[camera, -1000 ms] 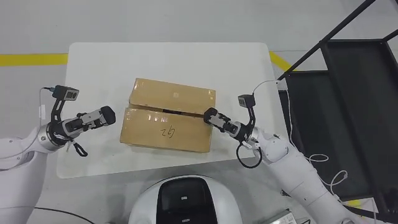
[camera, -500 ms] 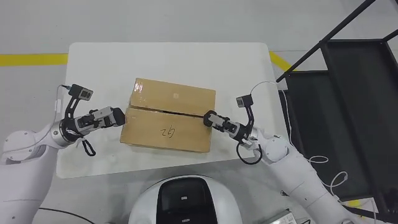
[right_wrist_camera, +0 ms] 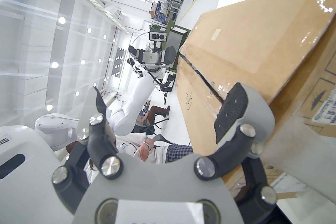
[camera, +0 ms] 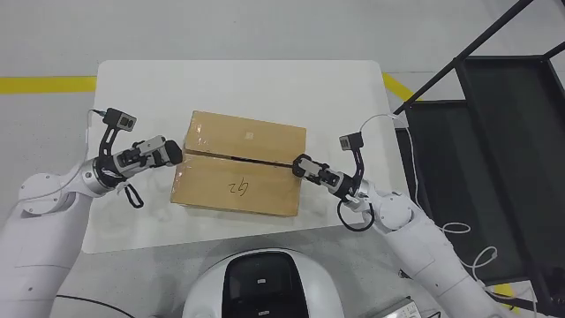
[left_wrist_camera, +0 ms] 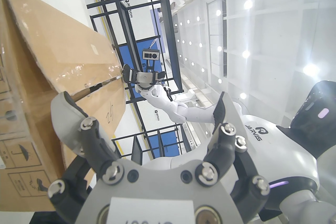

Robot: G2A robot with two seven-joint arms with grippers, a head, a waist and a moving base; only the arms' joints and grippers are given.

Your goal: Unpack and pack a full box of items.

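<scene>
Flanking box (camera: 243, 141): left claw (camera: 174, 152), right claw (camera: 298, 164)

Box (camera: 234, 185) contents unseen under closed flaps (camera: 247, 134); box cropped at edge in L/R wrist views.

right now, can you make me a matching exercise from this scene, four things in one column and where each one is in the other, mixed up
Things
1. box
2. left pincer
3. right pincer
4. black rack

Places
A. beside the white table, on the robot's right
B. open, at the box's end on the robot's left
C. middle of the table, flaps down
D. open, at the box's end on the robot's right

Pairs: 1-C, 2-B, 3-D, 4-A
</scene>
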